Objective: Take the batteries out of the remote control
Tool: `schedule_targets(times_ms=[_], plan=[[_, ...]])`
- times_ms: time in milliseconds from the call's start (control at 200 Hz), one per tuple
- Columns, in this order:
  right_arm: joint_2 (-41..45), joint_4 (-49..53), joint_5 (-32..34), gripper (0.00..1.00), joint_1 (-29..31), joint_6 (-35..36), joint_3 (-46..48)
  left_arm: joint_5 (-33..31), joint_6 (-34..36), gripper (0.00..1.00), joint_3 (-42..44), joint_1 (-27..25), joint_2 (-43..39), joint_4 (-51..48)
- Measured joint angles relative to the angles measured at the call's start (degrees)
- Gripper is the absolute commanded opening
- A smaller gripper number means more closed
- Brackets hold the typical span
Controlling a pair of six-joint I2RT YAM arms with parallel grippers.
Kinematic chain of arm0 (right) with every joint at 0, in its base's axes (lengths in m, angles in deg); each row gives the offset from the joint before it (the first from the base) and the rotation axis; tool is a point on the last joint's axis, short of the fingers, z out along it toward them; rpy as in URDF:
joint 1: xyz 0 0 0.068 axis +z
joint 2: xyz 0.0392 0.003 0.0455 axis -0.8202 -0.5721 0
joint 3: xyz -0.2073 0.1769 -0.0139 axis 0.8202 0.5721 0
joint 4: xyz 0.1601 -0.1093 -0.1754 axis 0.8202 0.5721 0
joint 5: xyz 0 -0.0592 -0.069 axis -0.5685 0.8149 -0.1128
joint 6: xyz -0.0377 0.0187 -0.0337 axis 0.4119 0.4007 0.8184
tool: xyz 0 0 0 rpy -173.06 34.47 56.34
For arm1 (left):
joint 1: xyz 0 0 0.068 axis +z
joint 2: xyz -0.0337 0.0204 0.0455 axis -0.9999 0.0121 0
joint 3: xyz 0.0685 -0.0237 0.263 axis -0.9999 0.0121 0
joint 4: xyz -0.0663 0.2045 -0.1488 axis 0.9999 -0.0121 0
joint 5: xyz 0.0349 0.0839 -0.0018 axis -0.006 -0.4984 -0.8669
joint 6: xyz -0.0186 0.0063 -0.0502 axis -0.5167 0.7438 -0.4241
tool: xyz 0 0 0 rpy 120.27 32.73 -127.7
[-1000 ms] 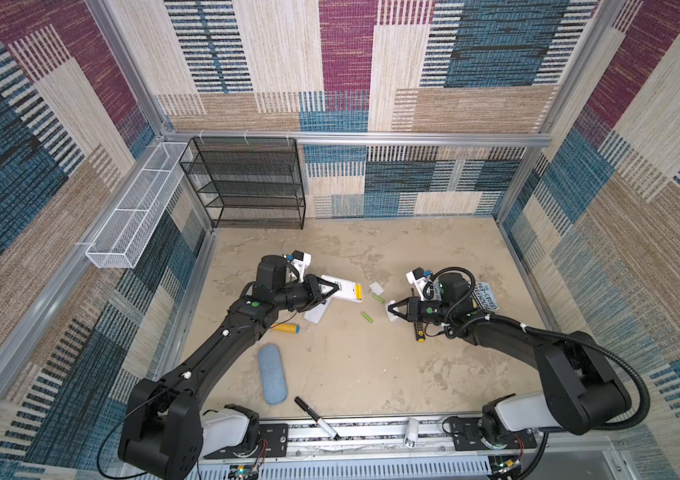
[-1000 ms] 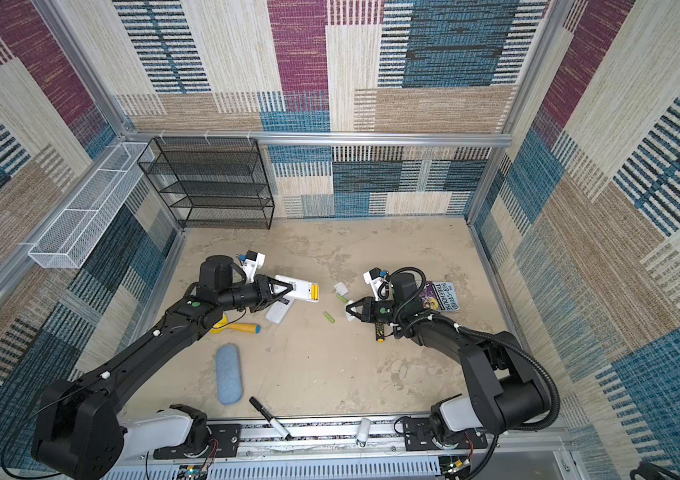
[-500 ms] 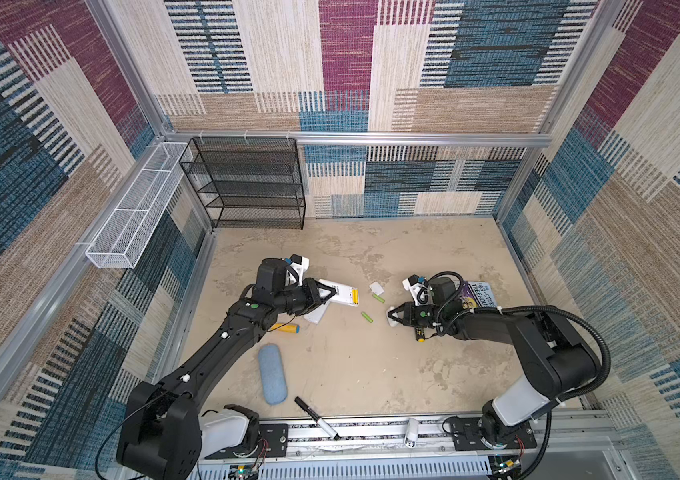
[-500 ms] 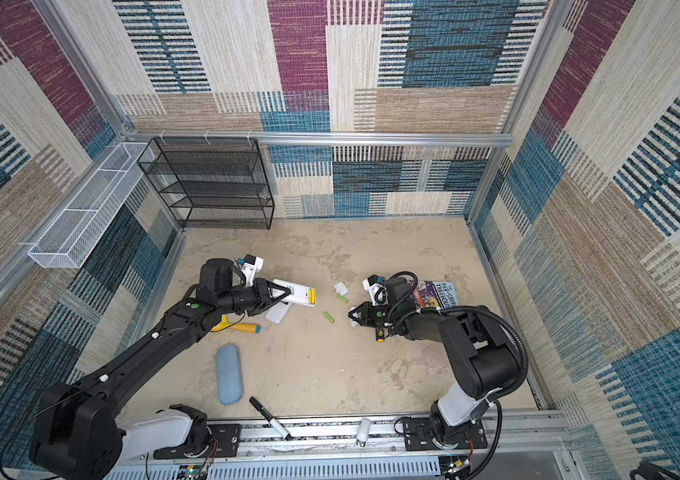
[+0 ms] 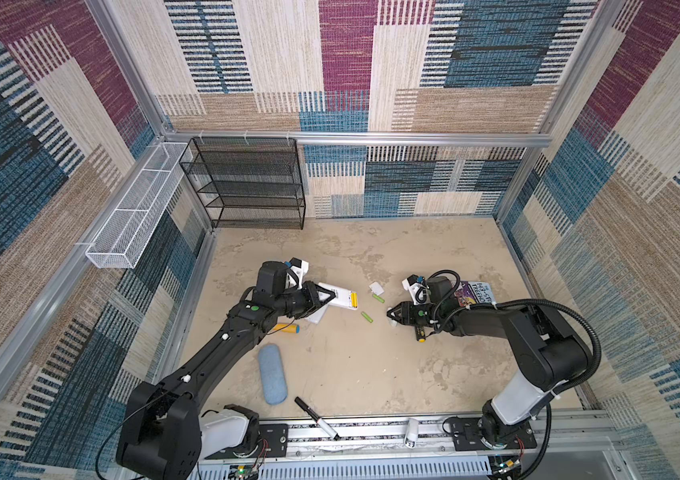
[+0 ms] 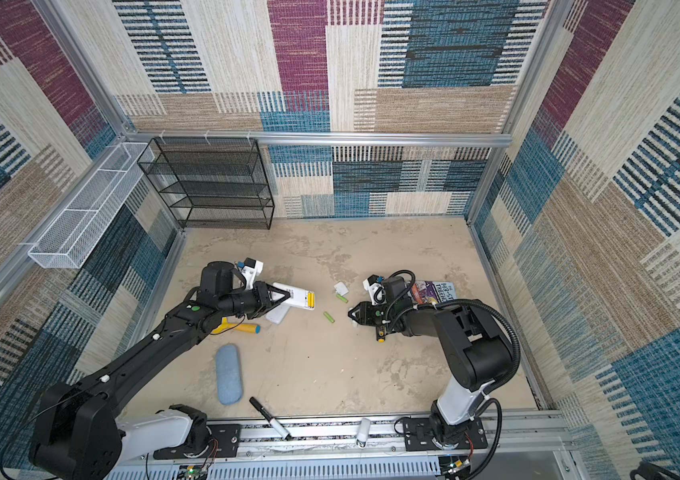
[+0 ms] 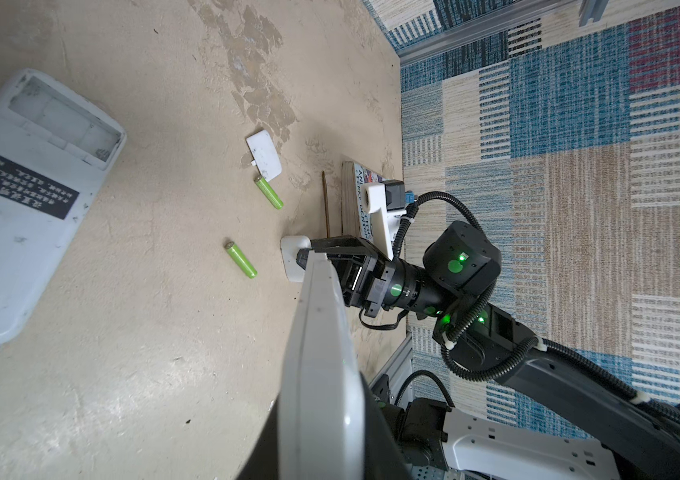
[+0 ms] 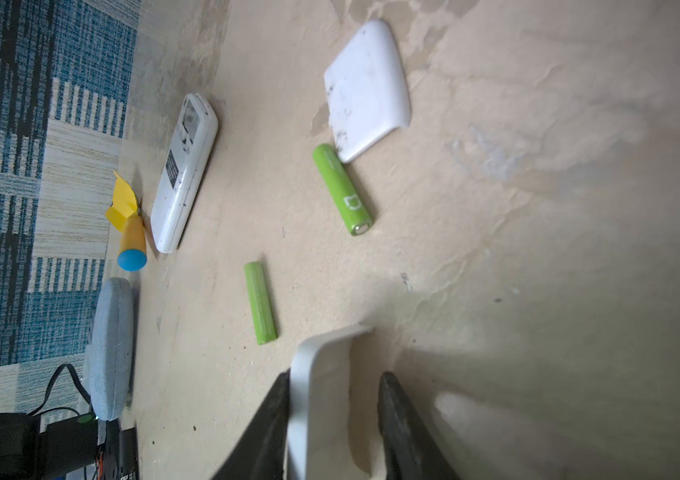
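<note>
Enclosure walled in woven patchwork of blue, plum and beige, with a mottled beige table [image 5: 371, 374] as floor. On the left wall, a white wire basket [image 5: 130, 216]; in the rear left corner, a black mesh rack [image 5: 247, 183]. The left hand [image 5: 327, 299] is clamped on the white remote [image 5: 344, 297], held broad side up above the table with its open bay toward the middle. Seated side by side in that bay, at the remote's free end, are two yellow batteries [image 5: 354, 300]. Partly beneath it lies the second remote [image 7: 18, 208], back up with a black label showing and its bay empty. Toward the front are a yellow handle with a blue end [image 5: 288, 328], partly under the left arm, then a blue oblong case [image 5: 272, 374], and a black marker [image 5: 315, 417] crossing the front rail. At mid-table, one lime green battery [image 5: 367, 316] lies alone. The second lime green battery [image 5: 378, 298] has its end against a loose white cover [image 5: 376, 287]. The right hand [image 5: 389, 319] sits low at the table with its jaws parted. Another white cover [image 8: 326, 374] stands between them, against one finger and clear of the other. Beneath the right wrist is a black-and-yellow screwdriver [image 5: 419, 332], and behind it a book [image 5: 477, 293].
</note>
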Motion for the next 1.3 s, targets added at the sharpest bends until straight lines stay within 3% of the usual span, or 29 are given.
schedule_targets(times_ms=[616,746,1147,1297], plan=[[3.1,8.7,7.4,0.48,0.0,5.8,-3.6,0.0,0.0,0.0,0.7,0.1,-0.5,0.0],[5.7,9.8,7.2,0.54,0.0,7.9,-3.7,0.1,0.0,0.0,0.7,0.1,-0.5,0.0],[27.2,5.0,0.5,0.67,5.7,28.0,0.3,3.6,4.8,0.0,0.0,0.1,0.7,-0.9],[28.9,4.3,-1.0,0.73,9.9,37.6,-2.0,4.9,7.5,0.0,-0.9,0.1,0.2,-3.0]])
